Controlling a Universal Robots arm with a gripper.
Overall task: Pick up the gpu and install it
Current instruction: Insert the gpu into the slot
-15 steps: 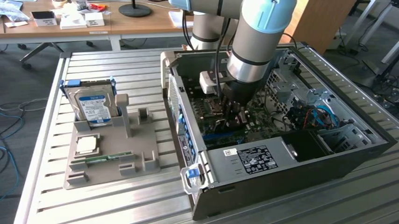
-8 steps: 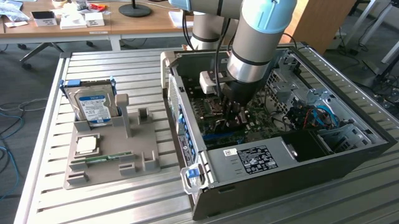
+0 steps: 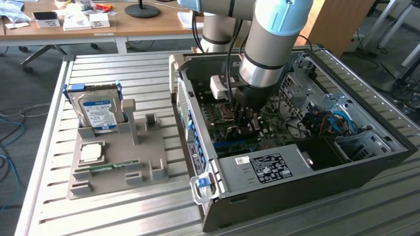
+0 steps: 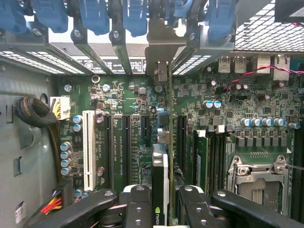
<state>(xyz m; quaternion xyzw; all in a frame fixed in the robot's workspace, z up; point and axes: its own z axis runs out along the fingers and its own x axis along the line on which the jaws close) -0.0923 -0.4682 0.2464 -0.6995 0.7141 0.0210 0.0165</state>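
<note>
Found the gripper (image 4: 159,211) nearest, narrowed partway and clamped on the graphics card (image 4: 160,166), with a dark finger (image 4: 135,209) pressing each flat side. Saw the card held on edge, its green board and black cooler running away from the fingers toward the back wall of the computer case (image 3: 295,191). Noted its silver end plate (image 4: 159,52) up against the row of rear openings, just under the blue clips (image 4: 95,14). Placed the card among the long black slots of the motherboard (image 4: 123,156), well apart from the white slot (image 4: 88,147) and beside the processor socket (image 4: 256,175) side of the board.

Judged the step in hand to be the install itself: pickup done, card already inside the case and lined up over a slot. Could not tell whether its bottom edge had entered the slot or hung just above it. Reckoned the seating to call for a straight, even press, with the card kept square to the board and the end plate kept in its opening; feared that a tilt could jam one corner.

Farther off, in the exterior view, saw the arm (image 3: 269,44) reaching down into the open case. Beyond the case, toward the exterior view's left, noted a grey tray (image 3: 151,147) carrying an upright hard drive (image 3: 98,110), a square chip (image 3: 90,152) and a flat memory stick (image 3: 108,167), all well apart from the gripper.
</note>
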